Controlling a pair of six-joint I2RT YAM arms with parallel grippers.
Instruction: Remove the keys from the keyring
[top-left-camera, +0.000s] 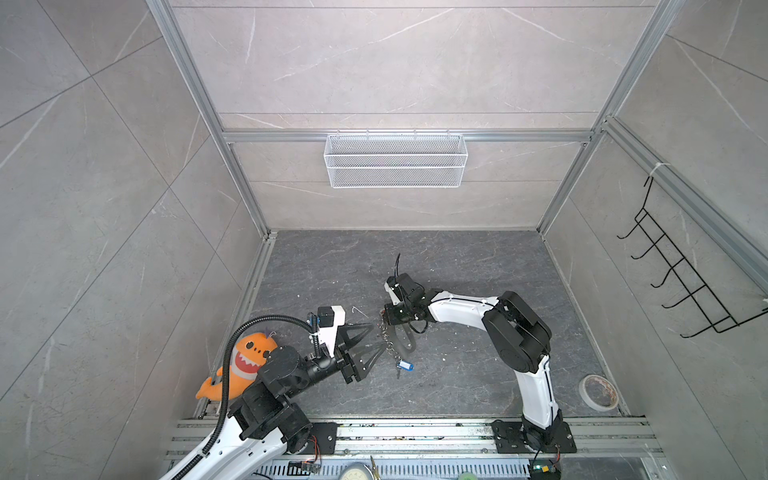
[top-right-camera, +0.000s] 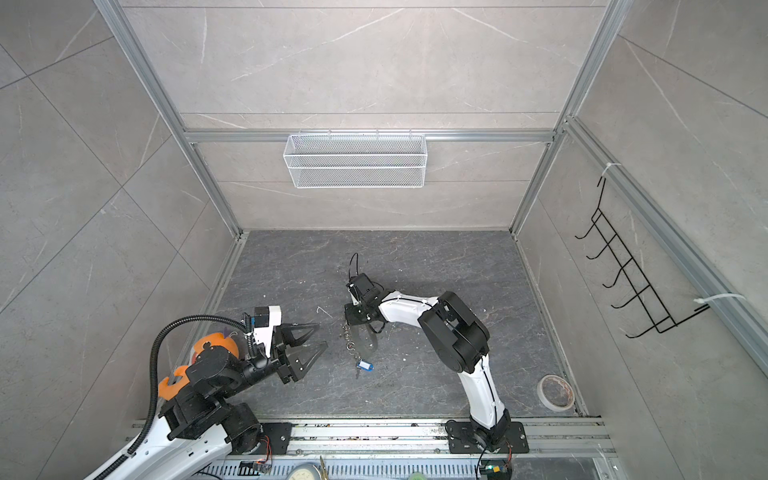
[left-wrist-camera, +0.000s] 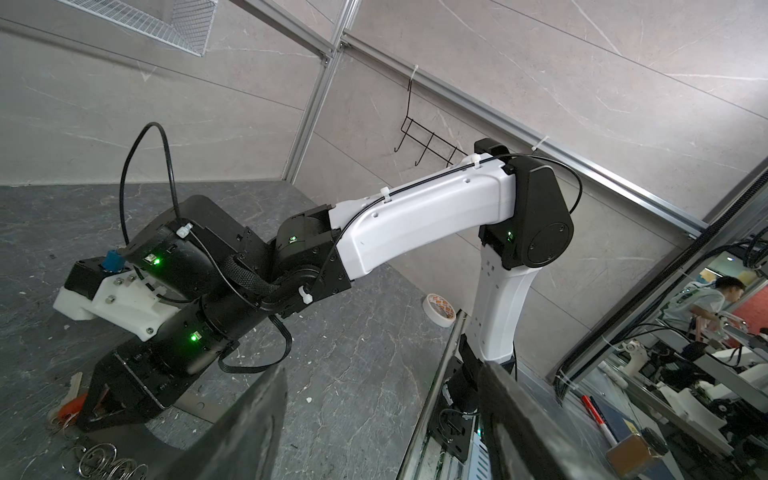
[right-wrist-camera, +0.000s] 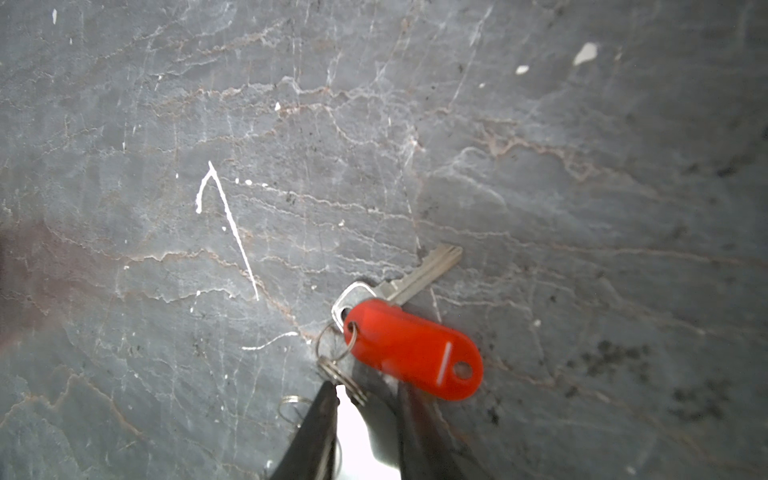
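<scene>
The keyring's silver chain (top-left-camera: 388, 340) lies on the dark floor, and its flat grey plate (left-wrist-camera: 193, 407) rests under my right wrist. The blue-tagged key (top-left-camera: 405, 365) sits at the chain's near end, and the red-tagged key (right-wrist-camera: 415, 349) with its silver blade (right-wrist-camera: 419, 276) at the far end. My right gripper (right-wrist-camera: 365, 390) points down at the floor beside the red tag. Its jaws stand narrowly apart with a chain ring (right-wrist-camera: 343, 380) between the tips. My left gripper (top-left-camera: 377, 334) hovers wide open just left of the chain and holds nothing.
An orange plush shark (top-left-camera: 245, 365) sits at the left behind my left arm. A tape roll (top-left-camera: 598, 392) lies at the front right corner. A white wire basket (top-left-camera: 395, 160) hangs on the back wall and a black hook rack (top-left-camera: 685, 270) on the right wall.
</scene>
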